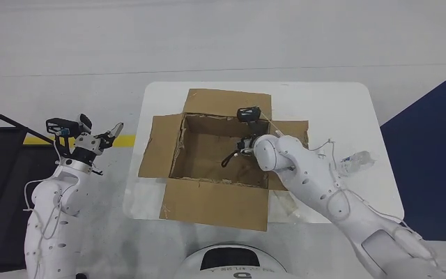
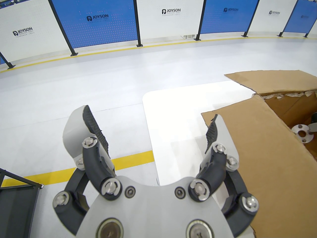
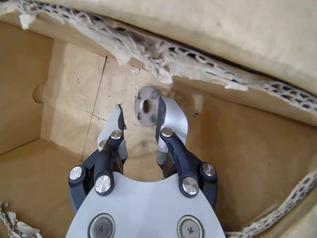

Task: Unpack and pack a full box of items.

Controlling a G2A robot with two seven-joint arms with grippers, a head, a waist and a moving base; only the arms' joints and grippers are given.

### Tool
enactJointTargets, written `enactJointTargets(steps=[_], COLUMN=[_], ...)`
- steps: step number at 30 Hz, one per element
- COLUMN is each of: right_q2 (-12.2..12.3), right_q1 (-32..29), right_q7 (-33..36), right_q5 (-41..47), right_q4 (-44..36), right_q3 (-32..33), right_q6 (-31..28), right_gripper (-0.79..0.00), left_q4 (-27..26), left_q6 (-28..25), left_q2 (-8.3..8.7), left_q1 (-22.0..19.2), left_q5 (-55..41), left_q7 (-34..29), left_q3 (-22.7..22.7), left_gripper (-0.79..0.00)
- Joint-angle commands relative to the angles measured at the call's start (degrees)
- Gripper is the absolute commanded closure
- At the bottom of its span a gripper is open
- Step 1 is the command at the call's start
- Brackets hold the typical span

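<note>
**Inside the box: a disc only half caught**

On the tabletop (image 1: 334, 104) the open cardboard box (image 1: 216, 204) sits with its flaps spread. Off the tabletop's left side the left end effector (image 2: 151, 112) hangs with its fingers apart, holding nothing. Deep in the box, the right end effector (image 3: 141, 120) has its fingers apart too, and a metal disc (image 3: 146, 105) appears to rest against one pad (image 3: 159, 115) (the other is clear of it). Closing now could nudge the disc aside or pinch only its rim, letting it slip. The torn wall edge (image 3: 158, 58) could snag it on lifting.
</note>
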Motion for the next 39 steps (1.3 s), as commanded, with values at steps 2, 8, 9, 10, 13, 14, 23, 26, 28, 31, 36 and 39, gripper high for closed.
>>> enactJointTargets(steps=[2, 8, 9, 10, 13, 14, 23, 26, 28, 31, 36, 39], right_q2=[0.56, 4.01, 4.72, 5.37, 6.76, 7.05, 7.99, 7.89, 7.75, 7.51, 6.92, 6.61], right_q1=[-1.79, -13.14, -15.91, -18.90, -27.60, -30.39, -41.01, -38.93, -37.17, -34.43, -30.07, -28.11], right_q7=[0.77, 3.08, 3.53, 3.91, 3.18, 2.80, 2.96, 3.88, 4.39, 4.58, 4.37, 4.21], right_q5=[0.83, 5.73, 6.58, 7.83, 13.34, 15.24, 19.45, 17.97, 17.82, 17.15, 16.78, 16.26], right_q4=[-3.45, -23.45, -26.95, -30.63, -38.11, -39.21, -32.54, -30.26, -29.58, -28.63, -27.46, -27.54], right_q3=[2.29, 15.53, 18.97, 22.58, 34.87, 38.68, 51.32, 46.77, 43.84, 40.13, 34.38, 31.70], right_q6=[-1.06, -6.63, -7.77, -9.11, -12.50, -13.61, -20.57, -20.58, -20.59, -19.89, -17.88, -16.71], right_gripper=[-0.345, -0.369, -0.369, -0.372, -0.388, -0.403, -0.477, -0.409, -0.391, -0.391, -0.372, -0.376], left_q4=[0.00, 0.00, 0.00, 0.00, 0.00, 0.00, 0.00, 0.00, 0.00, 0.00, 0.00, 0.00], left_q6=[0.00, 0.00, 0.00, 0.00, 0.00, 0.00, 0.00, 0.00, 0.00, 0.00, 0.00, 0.00], left_q2=[0.00, 0.00, 0.00, 0.00, 0.00, 0.00, 0.00, 0.00, 0.00, 0.00, 0.00, 0.00], left_q1=[0.00, 0.00, 0.00, 0.00, 0.00, 0.00, 0.00, 0.00, 0.00, 0.00, 0.00, 0.00], left_q5=[0.00, 0.00, 0.00, 0.00, 0.00, 0.00, 0.00, 0.00, 0.00, 0.00, 0.00, 0.00], left_q7=[0.00, 0.00, 0.00, 0.00, 0.00, 0.00, 0.00, 0.00, 0.00, 0.00, 0.00, 0.00], left_q3=[0.00, 0.00, 0.00, 0.00, 0.00, 0.00, 0.00, 0.00, 0.00, 0.00, 0.00, 0.00], left_gripper=[-0.785, -0.785, -0.785, -0.785, -0.785, -0.785, -0.785, -0.785, -0.785, -0.785, -0.785, -0.785])
